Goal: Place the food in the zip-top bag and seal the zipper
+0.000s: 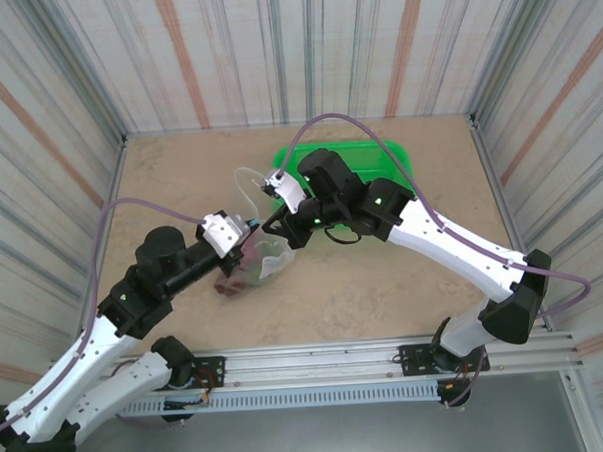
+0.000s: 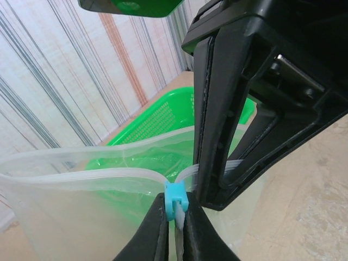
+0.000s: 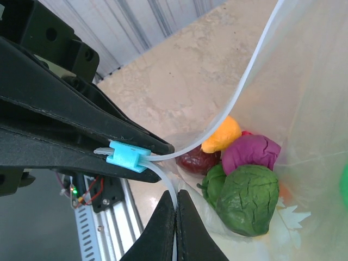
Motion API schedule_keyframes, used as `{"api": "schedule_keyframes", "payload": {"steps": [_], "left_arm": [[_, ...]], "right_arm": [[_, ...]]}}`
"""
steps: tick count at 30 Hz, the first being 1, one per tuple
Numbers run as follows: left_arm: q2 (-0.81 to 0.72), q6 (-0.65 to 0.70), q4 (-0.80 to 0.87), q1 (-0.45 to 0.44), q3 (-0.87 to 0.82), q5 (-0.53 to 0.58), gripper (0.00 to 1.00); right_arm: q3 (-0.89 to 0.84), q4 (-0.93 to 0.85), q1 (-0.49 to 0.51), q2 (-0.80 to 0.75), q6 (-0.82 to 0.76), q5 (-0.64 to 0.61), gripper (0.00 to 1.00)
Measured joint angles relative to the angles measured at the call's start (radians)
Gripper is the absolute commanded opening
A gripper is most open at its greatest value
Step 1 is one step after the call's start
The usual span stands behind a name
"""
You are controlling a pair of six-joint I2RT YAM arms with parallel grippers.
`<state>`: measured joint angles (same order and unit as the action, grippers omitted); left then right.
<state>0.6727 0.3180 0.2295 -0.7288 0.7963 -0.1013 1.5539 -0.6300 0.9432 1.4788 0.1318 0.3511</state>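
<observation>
Beige speckled desk (image 1: 179,171), green mesh basket (image 1: 379,159) at its far side, clear zip-top bag (image 1: 266,260) held up off the desk just before the basket's left end

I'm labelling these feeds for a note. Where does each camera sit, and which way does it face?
Top external: above and behind the arm bases, looking down at the table; both arms meet at the zip-top bag.
Left wrist: on the left arm, facing the far wall and green basket; left tool at bottom, shut on the blue slider.
Right wrist: on the right arm, facing back toward the near rail; right tool at bottom, shut on the bag's rim.
Shared: both wrist views show the slider and the opposite tool.
</observation>
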Motion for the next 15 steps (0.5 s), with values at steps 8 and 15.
{"api": "schedule_keyframes", "payload": {"steps": [8, 15], "left_arm": [[-0.051, -0.022, -0.026, 0.0, -0.053, 0.007, 0.05], [-0.05, -0.027, -0.026, 0.0, -0.053, 0.007, 0.1]], "right_arm": [[0.0, 0.001, 0.008, 0.0, 0.018, 0.014, 0.0], [-0.003, 0.008, 0.008, 0.0, 0.019, 0.016, 0.0]]}}
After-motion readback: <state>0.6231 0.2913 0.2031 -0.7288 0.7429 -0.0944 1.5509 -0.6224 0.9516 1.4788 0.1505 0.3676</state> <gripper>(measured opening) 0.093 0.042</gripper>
